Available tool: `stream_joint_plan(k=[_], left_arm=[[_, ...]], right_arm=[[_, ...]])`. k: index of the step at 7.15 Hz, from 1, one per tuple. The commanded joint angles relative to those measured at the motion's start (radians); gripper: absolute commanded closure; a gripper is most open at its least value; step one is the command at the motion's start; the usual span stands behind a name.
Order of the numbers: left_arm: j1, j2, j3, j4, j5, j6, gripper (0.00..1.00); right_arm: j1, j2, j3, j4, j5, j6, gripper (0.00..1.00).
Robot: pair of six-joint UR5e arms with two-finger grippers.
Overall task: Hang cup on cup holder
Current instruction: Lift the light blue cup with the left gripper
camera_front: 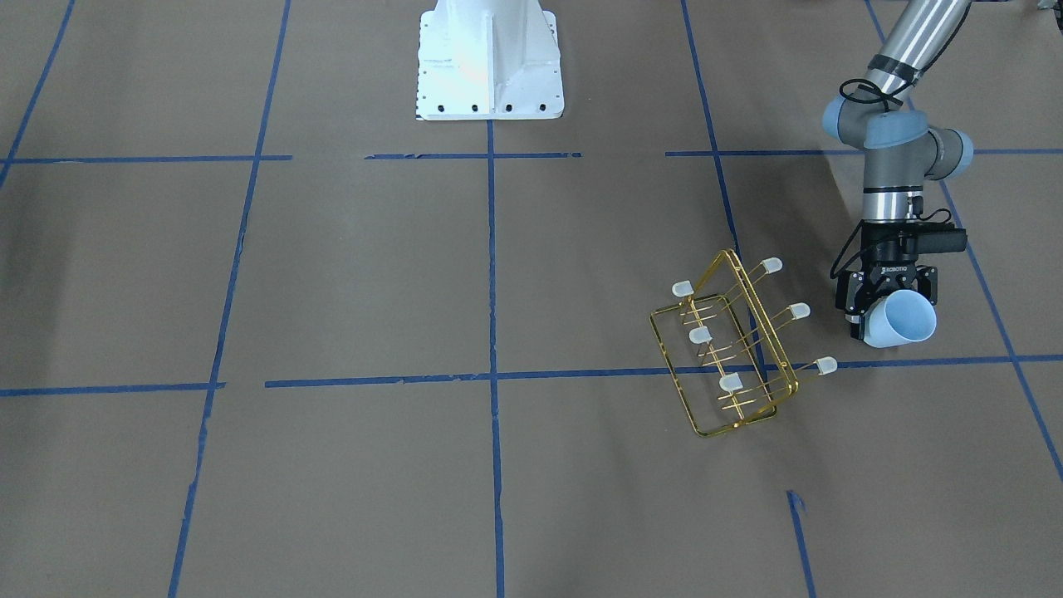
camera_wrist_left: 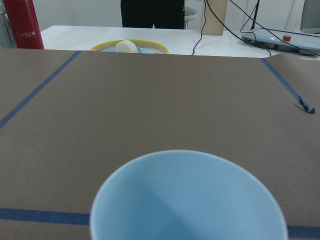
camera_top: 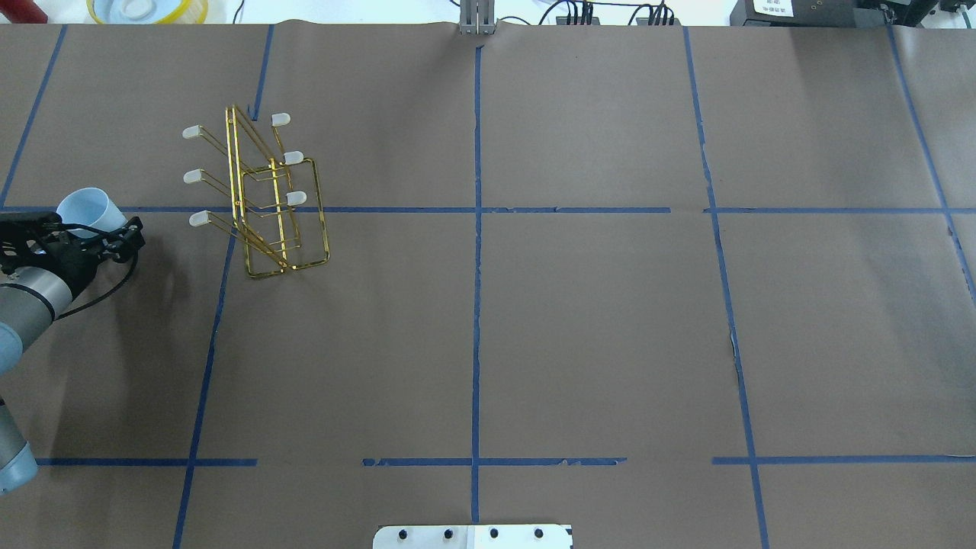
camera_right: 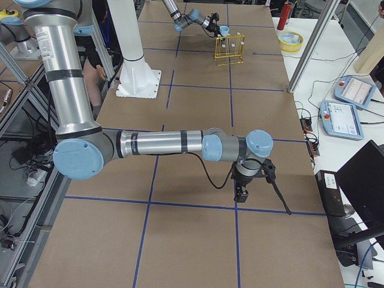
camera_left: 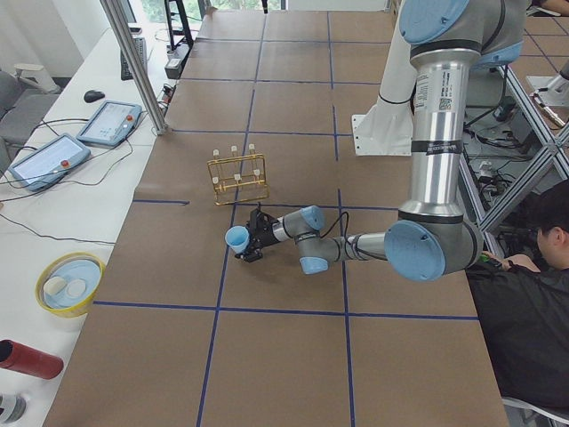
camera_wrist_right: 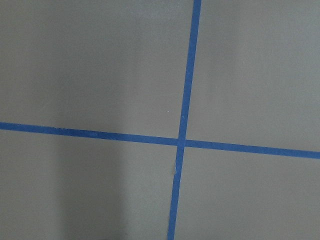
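Observation:
My left gripper (camera_front: 885, 292) is open around the pale light-blue cup (camera_front: 903, 320) and starting to close, low over the table. The cup's open mouth fills the bottom of the left wrist view (camera_wrist_left: 187, 200). It also shows in the overhead view (camera_top: 90, 210). The gold wire cup holder (camera_front: 702, 335) stands on the table with its white-capped prongs slanting up, apart from the cup and toward the table's middle (camera_top: 296, 198). My right gripper (camera_right: 241, 192) hangs over bare table far from both; I cannot tell whether it is open or shut.
A yellow bowl (camera_top: 149, 9) and a red cylinder (camera_wrist_left: 21, 25) sit beyond the table's far edge. The white robot base (camera_front: 488, 62) stands at the near middle. Teach pendants (camera_left: 44, 160) lie on the side bench. An operator (camera_left: 533, 294) sits beside the robot.

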Motion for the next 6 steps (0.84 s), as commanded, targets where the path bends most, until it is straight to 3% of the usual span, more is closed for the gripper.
stream_joint_plan(k=[1, 2, 4, 6], left_arm=[[0.000, 0.000, 0.002, 0.000, -0.005, -0.001, 0.30], [0.001, 0.000, 0.002, 0.000, -0.005, -0.001, 0.33], [0.001, 0.000, 0.001, 0.000, -0.005, 0.001, 0.56], [-0.005, 0.001, -0.024, 0.000, -0.005, 0.022, 0.62]], right_arm=[[0.000, 0.000, 0.000, 0.000, 0.000, 0.000, 0.00], [0.000, 0.000, 0.000, 0.000, 0.000, 0.000, 0.00], [0.000, 0.000, 0.000, 0.000, 0.000, 0.000, 0.00], [0.000, 0.000, 0.000, 0.000, 0.000, 0.000, 0.00]])
